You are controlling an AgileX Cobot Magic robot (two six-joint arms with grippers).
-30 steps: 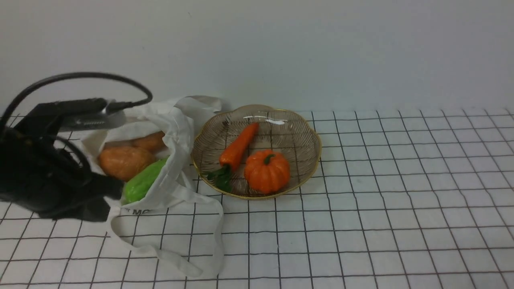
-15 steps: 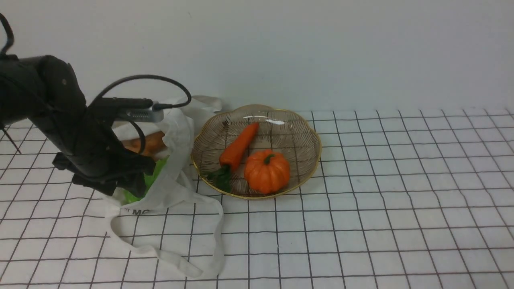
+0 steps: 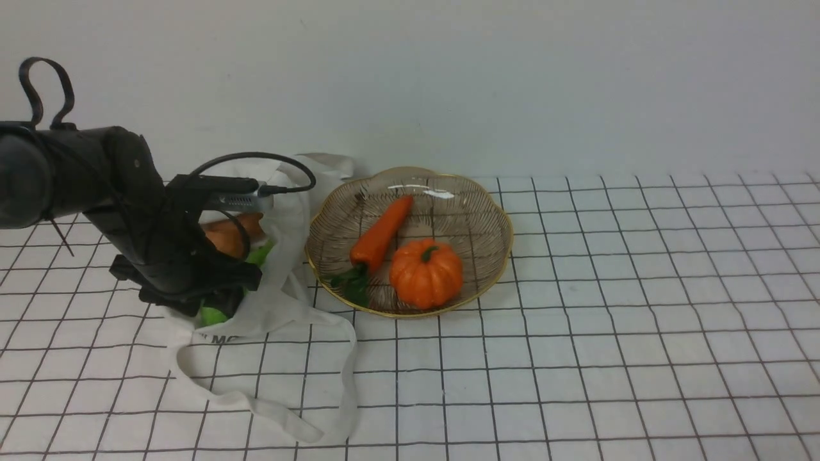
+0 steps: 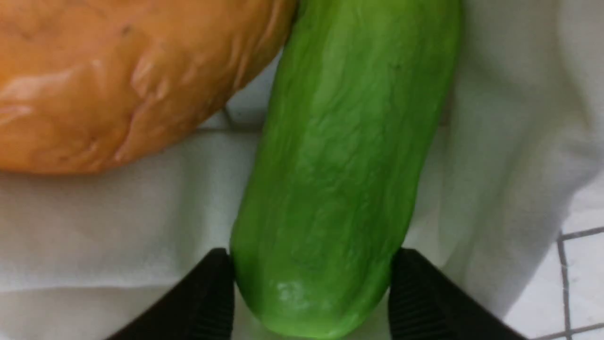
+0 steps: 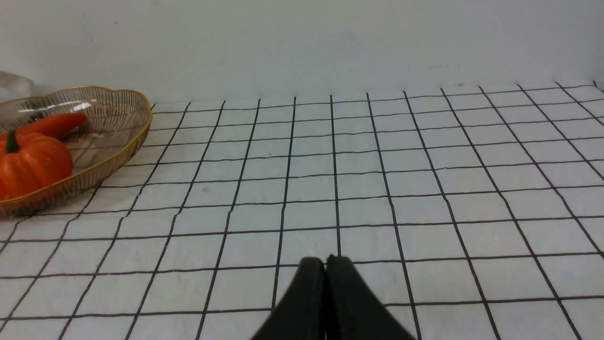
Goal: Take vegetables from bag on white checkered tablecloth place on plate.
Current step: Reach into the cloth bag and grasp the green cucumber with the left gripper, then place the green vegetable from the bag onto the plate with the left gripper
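My left gripper (image 4: 311, 278) has come in from outboard of the bag (image 3: 282, 256), down over the near end of the green gourd (image 4: 339, 156). Its fingers (image 4: 212, 288) were clear of the gourd a second ago; now they sit either side of its end, seemingly touching, though contact pressure is hard to judge from here. The arm (image 3: 115, 166) now hides part of the gourd and the nearer potato (image 3: 224, 237).

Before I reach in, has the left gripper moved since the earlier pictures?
Yes. The left gripper has shifted rightward in the front view, toward the plate, and now sits at the gourd.
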